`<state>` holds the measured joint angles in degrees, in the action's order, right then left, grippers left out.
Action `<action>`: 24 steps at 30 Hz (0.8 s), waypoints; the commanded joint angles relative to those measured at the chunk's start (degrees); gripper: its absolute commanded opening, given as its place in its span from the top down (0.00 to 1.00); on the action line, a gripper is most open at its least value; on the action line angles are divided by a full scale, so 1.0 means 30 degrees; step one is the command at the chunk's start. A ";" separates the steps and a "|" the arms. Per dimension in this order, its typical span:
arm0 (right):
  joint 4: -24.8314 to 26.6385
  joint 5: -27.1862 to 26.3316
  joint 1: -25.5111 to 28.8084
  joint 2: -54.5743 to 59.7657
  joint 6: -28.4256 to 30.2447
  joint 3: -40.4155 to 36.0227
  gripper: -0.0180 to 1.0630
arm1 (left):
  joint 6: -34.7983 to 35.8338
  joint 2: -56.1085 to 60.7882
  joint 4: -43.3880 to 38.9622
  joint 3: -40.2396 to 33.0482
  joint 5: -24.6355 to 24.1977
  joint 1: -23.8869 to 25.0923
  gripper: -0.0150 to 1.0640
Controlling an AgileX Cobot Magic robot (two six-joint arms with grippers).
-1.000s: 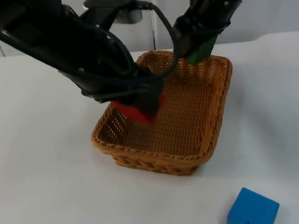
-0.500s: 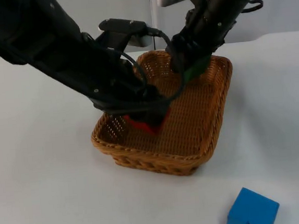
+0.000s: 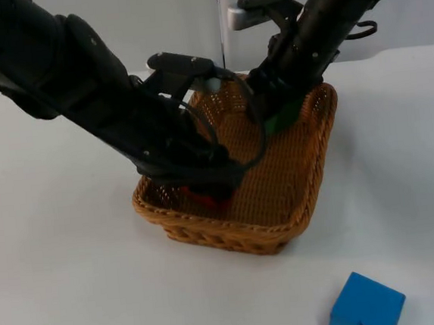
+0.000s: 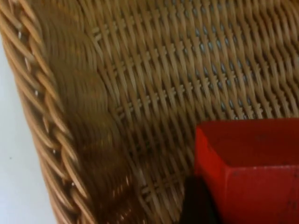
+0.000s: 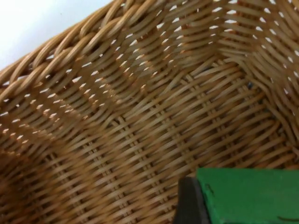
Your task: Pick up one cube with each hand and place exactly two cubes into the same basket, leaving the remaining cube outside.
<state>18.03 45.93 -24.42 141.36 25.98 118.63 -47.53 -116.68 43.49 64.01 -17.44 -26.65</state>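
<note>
Your left gripper [image 3: 208, 194] is low inside the basket [image 3: 311, 200], pinching the red cube [image 4: 252, 168] just above the woven floor, with the basket's side wall close beside it. Your right gripper [image 3: 277, 111] is at the far end of the same basket, pinching the green cube [image 5: 247, 196] near the corner weave.

The risk, as I judge it: release too early or tilted and a cube could bounce or roll against the wall; the two arms are also close over the basket and could snag each other.

The cubes have no long axis; the red one sits skewed to the weave. The blue cube [image 3: 365, 305] lies on the desk [image 3: 60, 283], well apart from both grippers.
</note>
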 commanded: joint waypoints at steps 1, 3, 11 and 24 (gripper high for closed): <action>0.0224 -0.0078 -0.0093 -0.0117 0.0127 0.0164 0.99 | -0.0074 -0.0032 0.0487 0.0131 0.0084 -0.0114 0.89; 0.0224 -0.0078 -0.0093 -0.0117 0.0127 0.0164 0.99 | -0.0074 -0.0032 0.0487 0.0131 0.0084 -0.0114 0.83; 0.0189 0.0446 -0.0093 -0.0117 0.0219 0.0164 0.77 | -0.0074 -0.0032 0.0831 0.0131 0.0109 -0.0114 0.40; 0.0189 0.0608 -0.0093 -0.0117 0.0219 0.0164 0.33 | 0.0003 0.0716 0.1035 0.0131 0.0114 -0.0114 0.25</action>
<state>18.26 47.03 -24.42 141.36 26.13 118.63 -47.66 -115.95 45.65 64.01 -17.21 -26.65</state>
